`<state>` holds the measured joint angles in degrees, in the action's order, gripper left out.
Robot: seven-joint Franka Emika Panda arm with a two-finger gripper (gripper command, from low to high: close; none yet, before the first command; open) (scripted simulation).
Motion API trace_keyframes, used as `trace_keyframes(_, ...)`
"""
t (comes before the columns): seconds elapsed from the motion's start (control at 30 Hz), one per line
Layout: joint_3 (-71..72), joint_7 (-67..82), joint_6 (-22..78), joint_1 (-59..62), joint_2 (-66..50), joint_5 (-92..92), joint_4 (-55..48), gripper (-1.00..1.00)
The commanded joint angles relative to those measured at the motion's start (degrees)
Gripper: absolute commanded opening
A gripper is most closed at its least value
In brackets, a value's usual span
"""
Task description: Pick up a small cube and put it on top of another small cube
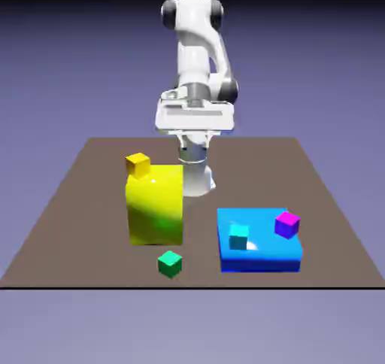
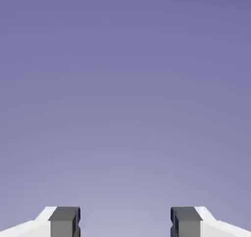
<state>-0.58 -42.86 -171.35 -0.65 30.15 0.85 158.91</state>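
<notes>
Exterior view: the dark brown tabletop (image 1: 105, 204) is spread beneath the white Franka Panda arm (image 1: 193, 50), whose base is set near the far edge. The arm is raised above its base, its upper links bent and its dark-capped joints turned to either side. The wide hand is held high in front of the column, well apart from the blocks and cubes, with its fingertips seen below the hand body.

The rounded yellow block (image 1: 156, 208) is stood toward the exterior view's left. The low blue block (image 1: 259, 261) is laid toward the exterior view's right, with its corners softly rounded.

In the hand view, only the blue-violet backdrop (image 2: 125, 99) is seen beyond the two-finger gripper (image 2: 125, 221). Its grey fingertips are parted widely, and nothing is held between them.

The small cubes are scattered among the blocks. The orange-yellow cube (image 1: 137, 165) is perched at the upper left of the yellow block. The cyan cube (image 1: 239, 237) and the magenta-purple cube (image 1: 287, 225) are seen on the blue block, the latter near its right side. The green cube (image 1: 170, 264) is rested on the tabletop, near the front of the yellow block.
</notes>
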Motion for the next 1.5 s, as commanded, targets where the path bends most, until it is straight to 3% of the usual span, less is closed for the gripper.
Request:
trace_keyframes(0.0, -0.5, -0.3, 2.2, 0.0, -2.1, 0.7, -1.7, 0.0)
trace_keyframes(1.07, -15.8, -10.9, 72.6, 1.1, -68.5, 23.4, -57.2, 0.0)
trace_keyframes(1.13, -16.1, -11.1, 73.8, 1.2, -69.7, 23.8, -58.2, 0.0)
trace_keyframes(1.27, -14.6, -9.3, 65.7, 0.0, -72.5, 26.2, -52.5, 0.0)
trace_keyframes(1.3, -14.6, -9.3, 65.7, 0.0, -72.5, 26.2, -52.5, -1.0)
trace_keyframes(1.47, -16.1, -11.1, 73.8, 1.2, -69.7, 23.8, -58.2, -1.0)
